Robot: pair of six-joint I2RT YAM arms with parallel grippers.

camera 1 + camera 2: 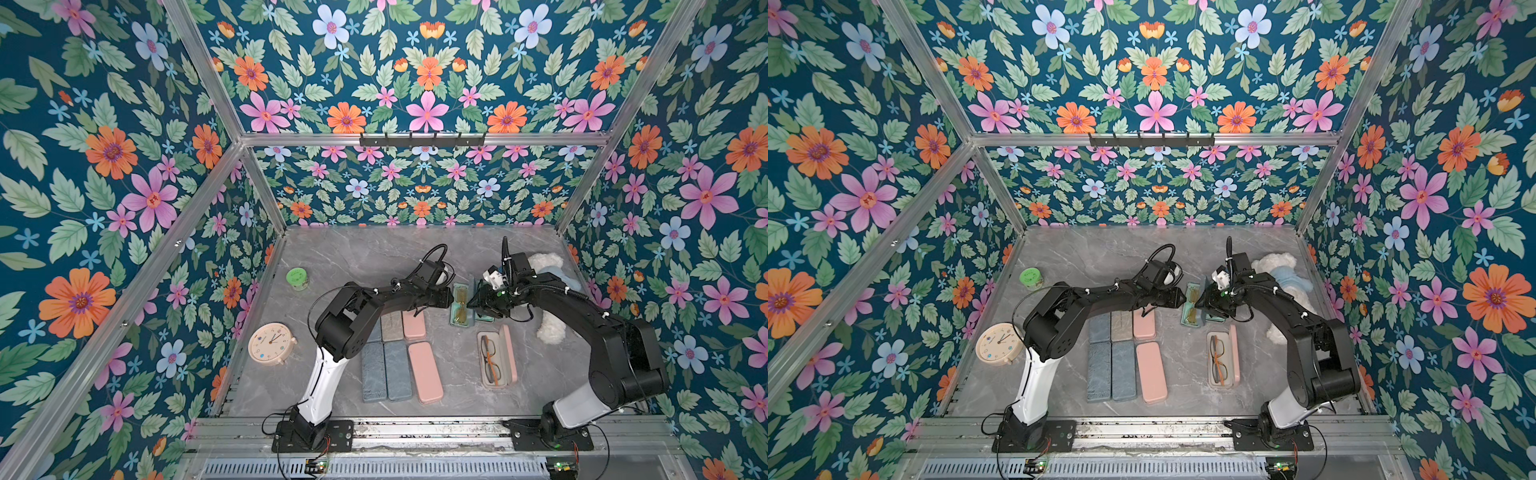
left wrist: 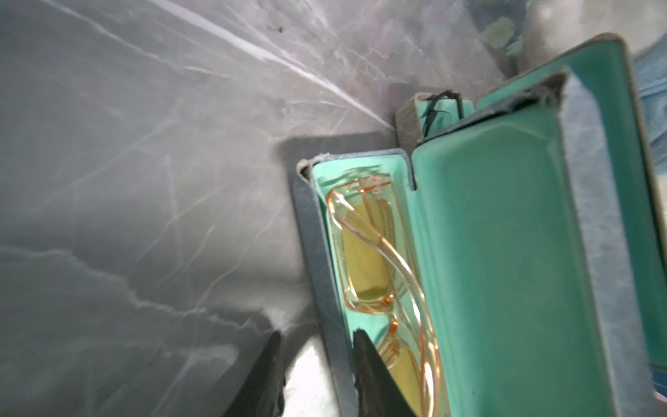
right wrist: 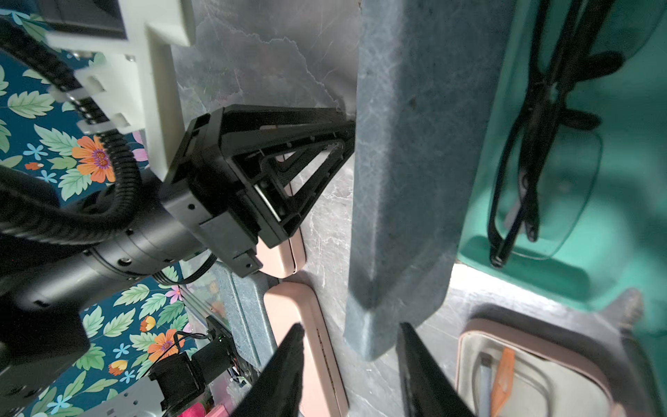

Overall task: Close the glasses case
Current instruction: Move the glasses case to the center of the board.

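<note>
Now mid-closing, left jaws spread astride a wall of the grey-blue teal-lined glasses case (image 2: 317, 252) at two o'clock, right jaws spread around its raised lid (image 3: 397, 180), which probably needs folding down next.

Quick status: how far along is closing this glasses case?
Done: closed cases lie in a block by the left arm. In hand: the left gripper straddles the teal-lined case's front wall, the right gripper straddles its lid, which stands upright, yellow glasses inside. Left: fold that lid shut; the case with black glasses and the pink case also sit open.
</note>
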